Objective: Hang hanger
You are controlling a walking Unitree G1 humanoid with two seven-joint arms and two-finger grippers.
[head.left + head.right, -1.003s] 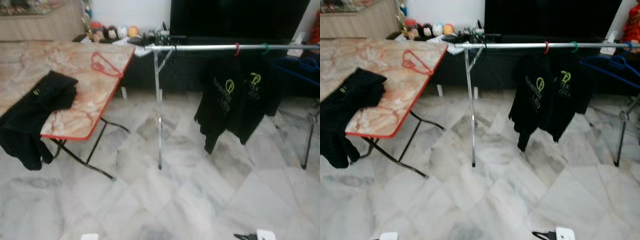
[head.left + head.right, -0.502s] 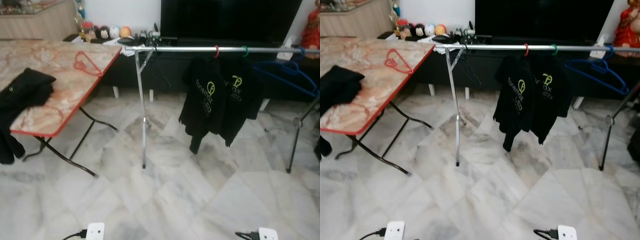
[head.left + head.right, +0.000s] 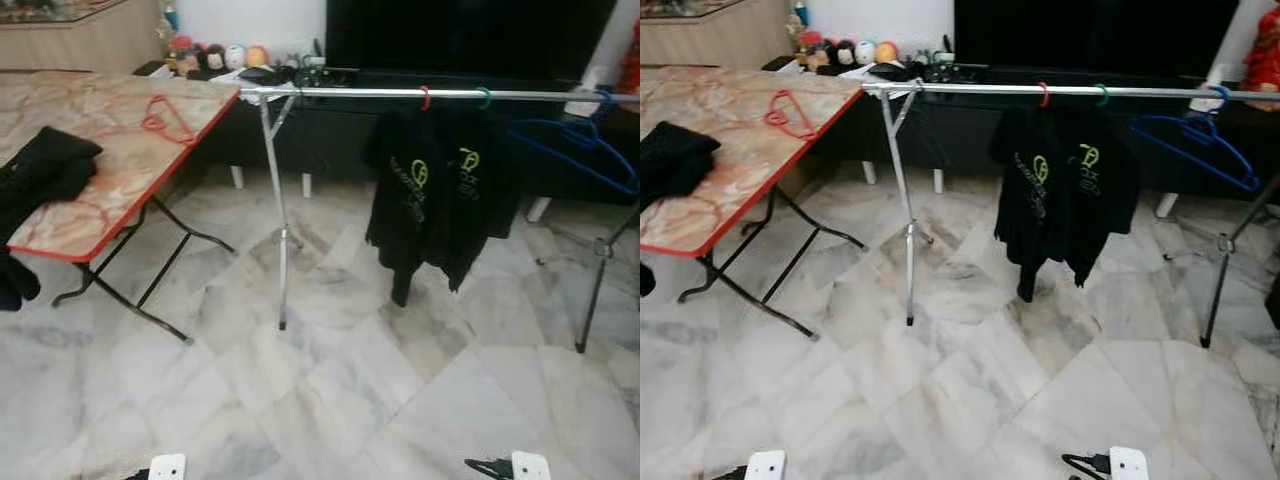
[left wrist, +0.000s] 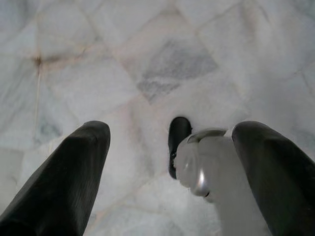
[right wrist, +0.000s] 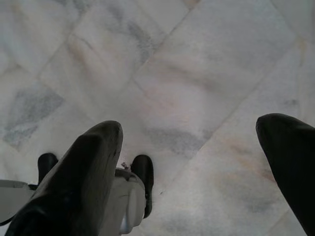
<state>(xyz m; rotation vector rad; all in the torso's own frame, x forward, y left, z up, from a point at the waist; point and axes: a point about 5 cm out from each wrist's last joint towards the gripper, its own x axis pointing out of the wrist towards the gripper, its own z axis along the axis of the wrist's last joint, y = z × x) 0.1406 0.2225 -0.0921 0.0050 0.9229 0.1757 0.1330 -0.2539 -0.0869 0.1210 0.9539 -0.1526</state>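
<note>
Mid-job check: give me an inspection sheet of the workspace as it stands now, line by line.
Surface: folding table with a marble pattern and red edge, on the robot's left; marble tile floor.
Job's things: red hanger lies flat on the table; metal clothes rail stands ahead.
Clutter: black garment draped over the table's near edge; two black shirts hang on the rail from a red and a green hanger; blue hanger hangs empty at the rail's right end.
Grippers: left gripper and right gripper both open, holding nothing, pointing at the floor.
Cables: short black leads at the frame's bottom edge.
Surroundings: dark TV unit behind the rail; small ornaments beside it.
</note>
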